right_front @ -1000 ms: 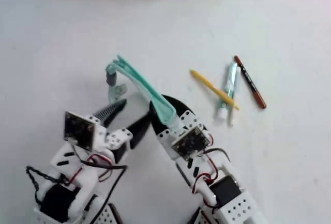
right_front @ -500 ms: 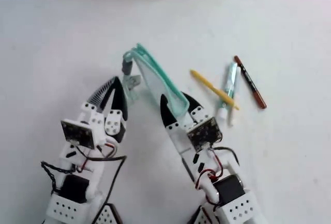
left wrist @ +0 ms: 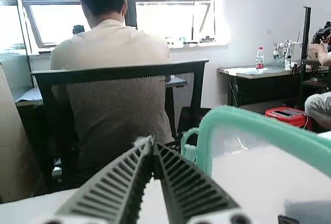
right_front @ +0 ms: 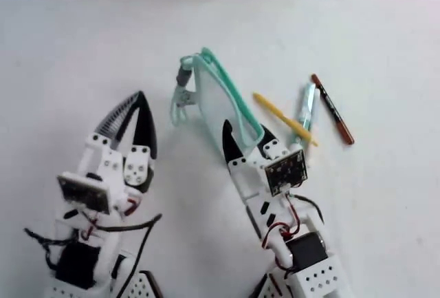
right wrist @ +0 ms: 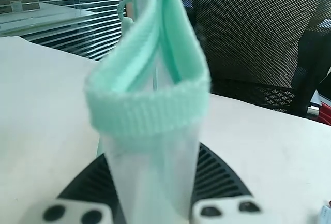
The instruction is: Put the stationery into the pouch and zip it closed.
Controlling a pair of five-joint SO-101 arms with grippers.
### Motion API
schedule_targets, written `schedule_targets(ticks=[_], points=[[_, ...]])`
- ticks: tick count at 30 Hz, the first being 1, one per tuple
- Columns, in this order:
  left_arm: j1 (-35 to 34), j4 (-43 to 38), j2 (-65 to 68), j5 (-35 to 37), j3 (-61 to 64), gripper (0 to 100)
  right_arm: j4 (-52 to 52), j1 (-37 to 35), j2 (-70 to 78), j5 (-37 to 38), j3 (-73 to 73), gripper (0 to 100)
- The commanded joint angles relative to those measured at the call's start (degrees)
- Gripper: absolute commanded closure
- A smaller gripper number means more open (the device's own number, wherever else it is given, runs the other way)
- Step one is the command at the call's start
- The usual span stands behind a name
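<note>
Upright pouch between left hand, pens

Both arms are built from white printed plastic with black parts set in. The left gripper has two ribbed dark fingers, both tapering to a point; close up, the ribbed fingers show rows of dark grey ridges. The right gripper carries two black pointed fingers on a white bracket pierced with dark round holes. Each wrist bears a small square camera board, dark with pale corners. Thin red and black cables loop along the links past a black motor block, and the white base shell is dotted with small holes.
</note>
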Motion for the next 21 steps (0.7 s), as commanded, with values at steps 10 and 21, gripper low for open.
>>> schedule_targets(ticks=[10, 21], points=[[-0.5, 3.7, 36.8, 2.5, -31.8, 97, -1.6, 0.6, 1.7, -0.4, 1.9, 98.0], [-0.5, 15.6, 49.0, 20.0, -35.5, 71, -2.6, 13.8, 1.8, -13.5, -2.5, 97.8]])
